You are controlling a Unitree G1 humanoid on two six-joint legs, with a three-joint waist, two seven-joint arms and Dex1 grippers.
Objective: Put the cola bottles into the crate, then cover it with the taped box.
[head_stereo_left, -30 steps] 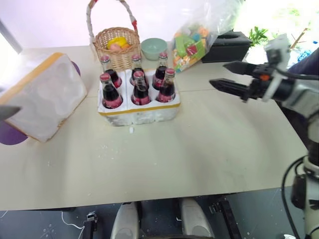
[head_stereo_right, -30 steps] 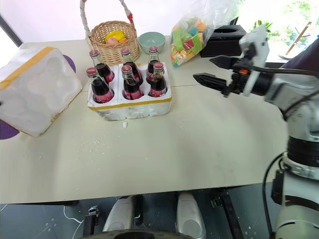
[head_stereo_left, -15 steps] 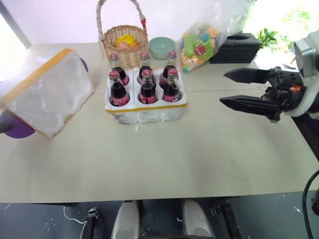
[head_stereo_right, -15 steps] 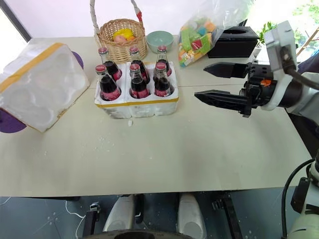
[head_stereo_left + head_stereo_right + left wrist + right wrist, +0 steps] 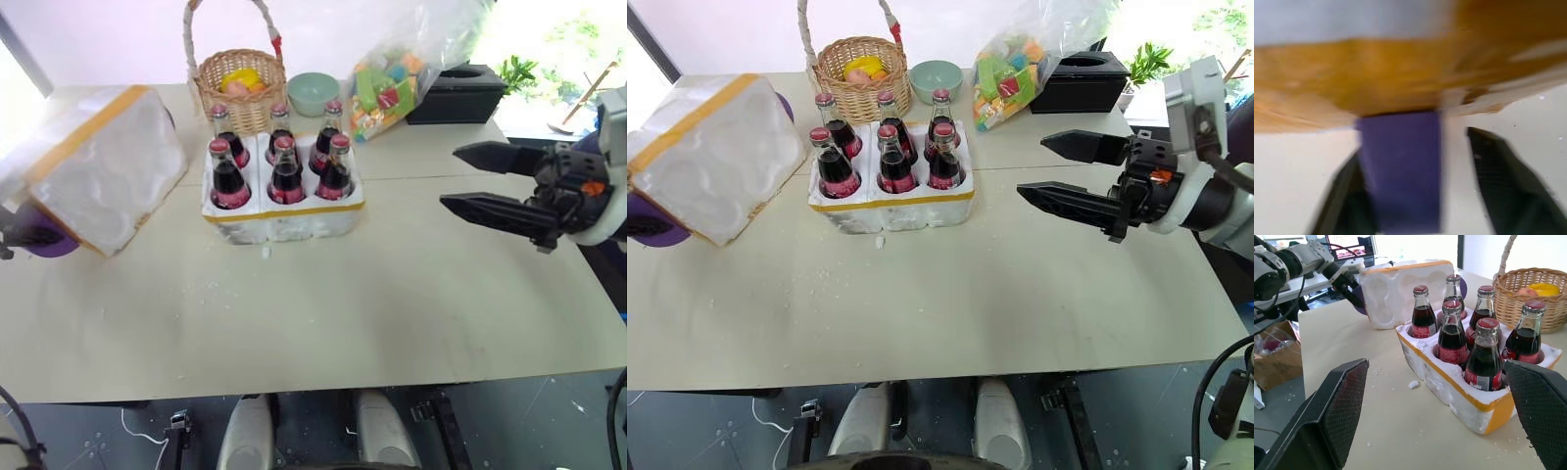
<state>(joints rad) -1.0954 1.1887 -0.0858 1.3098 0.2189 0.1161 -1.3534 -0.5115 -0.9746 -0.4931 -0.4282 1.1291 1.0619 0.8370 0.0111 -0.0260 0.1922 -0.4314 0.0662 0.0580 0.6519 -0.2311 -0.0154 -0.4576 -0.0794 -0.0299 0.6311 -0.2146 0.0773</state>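
Six cola bottles [image 5: 893,166] stand upright in the crate [image 5: 892,208], one to each well in two rows of three, red caps up. The crate sits toward the far middle of the table [image 5: 970,294], its thin yellow band running along the near wall, and a few white crumbs [image 5: 880,241] lie on the tabletop just before it.

The taped box [image 5: 710,157] is at the left end of the table, apart from the crate and not on it. It is tilted, with its hollow white side turned toward the crate and a yellow-orange band along its upper edge. Its low left end rests by a purple thing [image 5: 44,240], and the left gripper [image 5: 1349,290] is right there at that end, close under the orange tape. Whether it has taken hold of anything cannot be told.

The right gripper [image 5: 1032,166] hovers above the table to the right of the crate, well apart from it. It points toward the bottles with its jaws spread wide and nothing between them.

Behind the crate stand a wicker basket [image 5: 857,83] and a pale green bowl [image 5: 935,76]. A clear bag of coloured blocks [image 5: 1004,83] lies to their right beside a black box [image 5: 1087,83].
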